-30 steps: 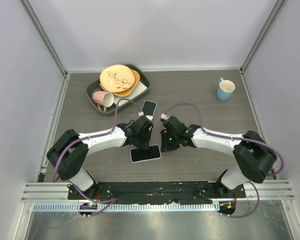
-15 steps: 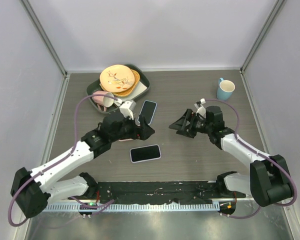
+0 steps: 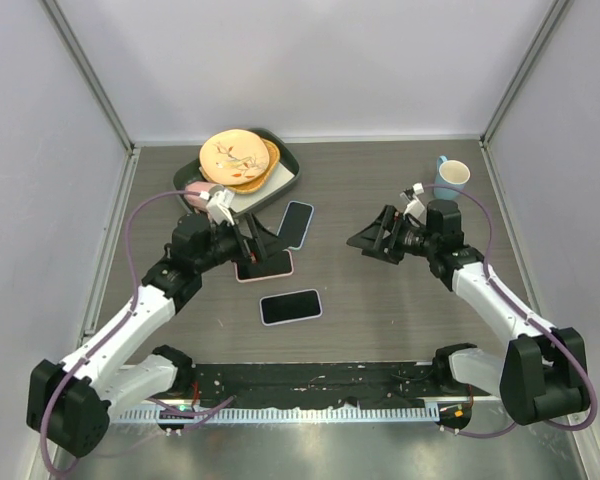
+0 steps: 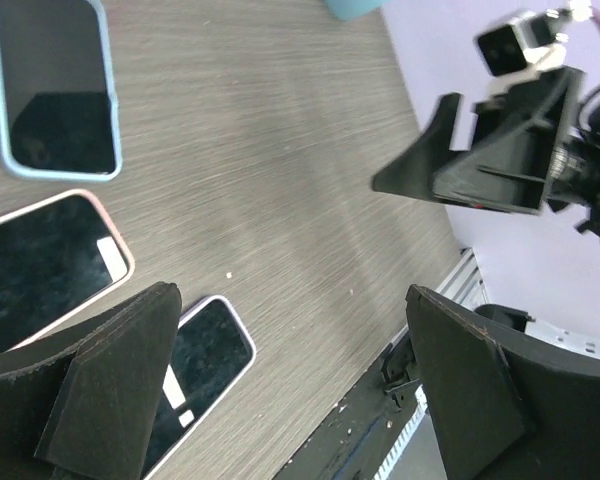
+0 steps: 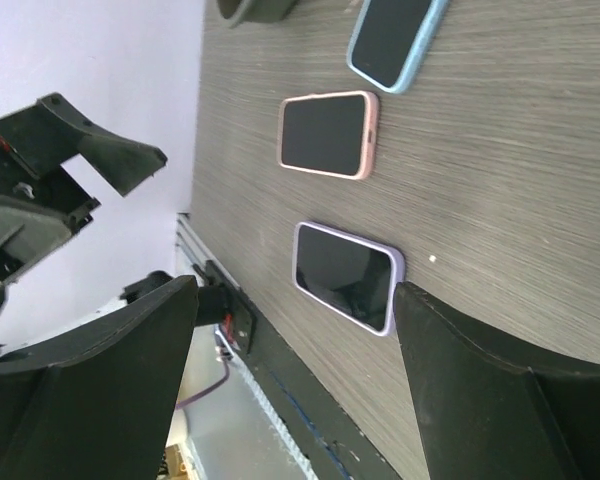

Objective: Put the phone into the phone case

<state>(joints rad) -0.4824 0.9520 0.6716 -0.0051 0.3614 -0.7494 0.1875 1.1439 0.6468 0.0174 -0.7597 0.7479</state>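
Observation:
A phone with a dark screen lies flat in a lilac phone case [image 3: 290, 306] near the table's front middle, also seen in the left wrist view [image 4: 195, 370] and the right wrist view [image 5: 345, 275]. My left gripper [image 3: 270, 245] [image 4: 290, 330] hovers open behind and to the left of it, holding nothing. My right gripper [image 3: 365, 238] [image 5: 295, 300] hovers open to the phone's right, also holding nothing. Neither gripper touches the phone.
A pink-cased phone [image 3: 270, 270] [image 5: 328, 135] lies partly under my left gripper, and a blue-cased phone [image 3: 297, 223] [image 5: 395, 35] behind it. A dark tray [image 3: 285, 180] with plates and a pink mug stands at the back left. A blue mug [image 3: 450, 178] stands at the back right.
Both grippers were shut and low beside the lilac-cased phone; they have opened, lifted and drawn apart, left going left, right going right. The phone stays in place.

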